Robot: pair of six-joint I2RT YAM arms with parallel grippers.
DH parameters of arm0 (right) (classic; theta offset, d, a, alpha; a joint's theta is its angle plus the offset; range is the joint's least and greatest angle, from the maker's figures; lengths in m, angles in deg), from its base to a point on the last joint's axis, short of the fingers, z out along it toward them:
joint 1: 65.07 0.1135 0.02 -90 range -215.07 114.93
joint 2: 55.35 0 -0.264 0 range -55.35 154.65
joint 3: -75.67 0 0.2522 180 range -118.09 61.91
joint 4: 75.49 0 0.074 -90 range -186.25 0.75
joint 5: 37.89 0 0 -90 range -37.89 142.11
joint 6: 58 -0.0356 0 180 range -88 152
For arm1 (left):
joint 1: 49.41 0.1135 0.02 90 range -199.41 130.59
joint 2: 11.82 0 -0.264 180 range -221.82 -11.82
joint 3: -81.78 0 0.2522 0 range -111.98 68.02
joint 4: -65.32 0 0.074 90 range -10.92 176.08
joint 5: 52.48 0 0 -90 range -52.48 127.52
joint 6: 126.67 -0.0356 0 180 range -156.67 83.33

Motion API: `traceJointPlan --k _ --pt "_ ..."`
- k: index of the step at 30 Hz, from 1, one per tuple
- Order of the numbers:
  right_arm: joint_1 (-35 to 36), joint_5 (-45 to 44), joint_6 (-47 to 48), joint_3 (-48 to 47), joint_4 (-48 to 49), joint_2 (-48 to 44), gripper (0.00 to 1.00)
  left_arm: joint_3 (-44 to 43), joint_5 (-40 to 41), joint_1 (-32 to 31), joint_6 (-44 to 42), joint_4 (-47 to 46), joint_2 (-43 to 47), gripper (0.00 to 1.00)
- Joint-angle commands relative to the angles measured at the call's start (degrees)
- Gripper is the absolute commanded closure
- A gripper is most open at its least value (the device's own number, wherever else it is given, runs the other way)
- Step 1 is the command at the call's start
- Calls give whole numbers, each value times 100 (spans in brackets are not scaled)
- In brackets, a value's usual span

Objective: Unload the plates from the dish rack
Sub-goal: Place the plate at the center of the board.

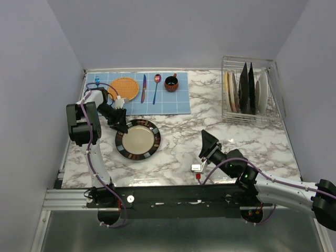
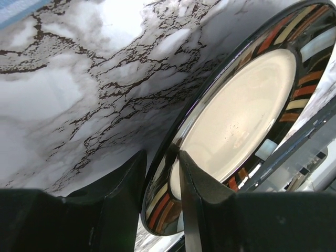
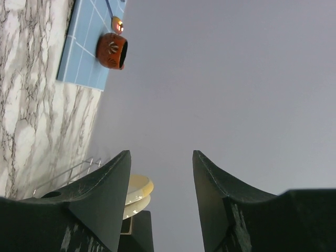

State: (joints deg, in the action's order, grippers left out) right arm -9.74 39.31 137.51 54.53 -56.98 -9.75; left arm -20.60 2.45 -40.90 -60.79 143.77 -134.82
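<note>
A round black-rimmed beige plate (image 1: 138, 139) lies flat on the marble table at the left front. My left gripper (image 1: 122, 127) is at its far-left rim. In the left wrist view the fingers (image 2: 160, 157) straddle the rim of that plate (image 2: 241, 105) and are part open, not yet shut on it. The wire dish rack (image 1: 252, 121) stands at the back right with several plates upright in it: cream-yellow (image 1: 229, 92), dark square (image 1: 244, 86), whitish (image 1: 262, 92). My right gripper (image 1: 207, 144) is open and empty over the front middle, pointing toward the rack; cream-yellow plate edges (image 3: 137, 189) show past its fingers (image 3: 160, 157).
A blue checked mat (image 1: 168, 105) lies at the back left with an orange woven disc (image 1: 124, 87), a knife (image 1: 143, 88), a spoon (image 1: 156, 86) and a brown cup (image 1: 171, 83). The cup also shows in the right wrist view (image 3: 111, 51). Walls close in on three sides.
</note>
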Motion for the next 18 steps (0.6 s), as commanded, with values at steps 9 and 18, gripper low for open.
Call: traceJointPlan --k 9,18 --pt "-13 84 75 -36 86 -210 42 -24 1389 -34 -93 -861 -119 49" --pt "-14 67 48 -18 51 -227 42 64 1591 -34 -58 -1053 4 48"
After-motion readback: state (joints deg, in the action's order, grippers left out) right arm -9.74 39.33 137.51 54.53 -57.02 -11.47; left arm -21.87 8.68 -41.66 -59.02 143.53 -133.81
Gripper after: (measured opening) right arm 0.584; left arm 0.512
